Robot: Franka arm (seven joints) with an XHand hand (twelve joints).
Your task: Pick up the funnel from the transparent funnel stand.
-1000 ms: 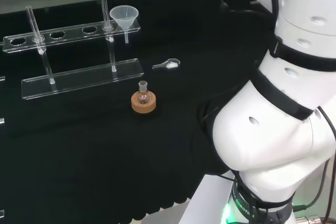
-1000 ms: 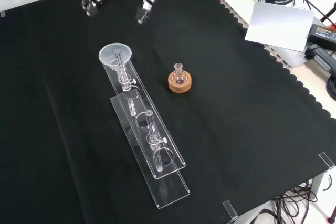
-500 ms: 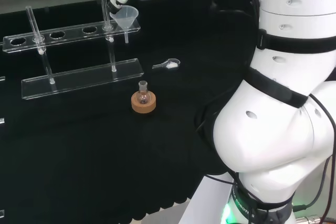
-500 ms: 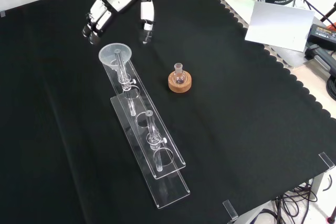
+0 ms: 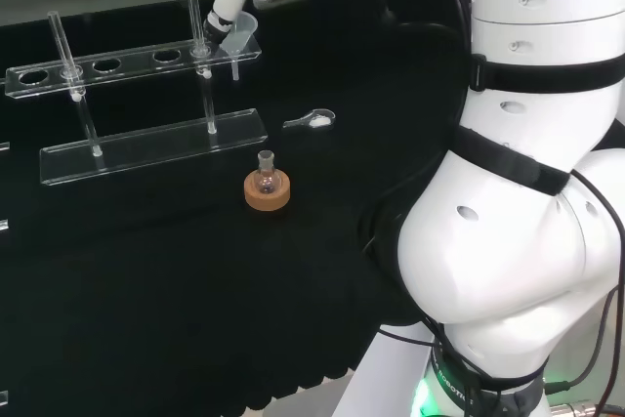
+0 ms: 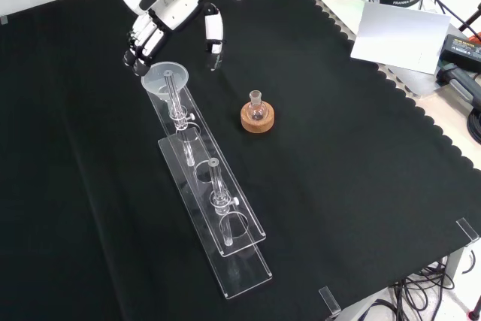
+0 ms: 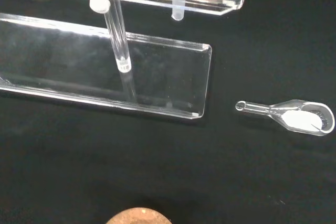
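Funnel pickup is at the approach stage, so read the scene from the near edge outward in the head view. Nearest you stands the small clear round flask on its brown cork ring, well apart from the work; just beyond it lies a small clear glass spoon with white powder flat on the black cloth. Behind these runs the long transparent acrylic funnel stand, and at the right end of its upper rail sits the clear conical plastic funnel, stem down through its hole. Farthest off, the black and white hand has come down from above the cloth's far edge over the last second and now hangs at the funnel's rim. Its fingers and thumb are spread apart, straddling the cone without closing on it. Expect the closing pinch next; the funnel is not yet lifted.
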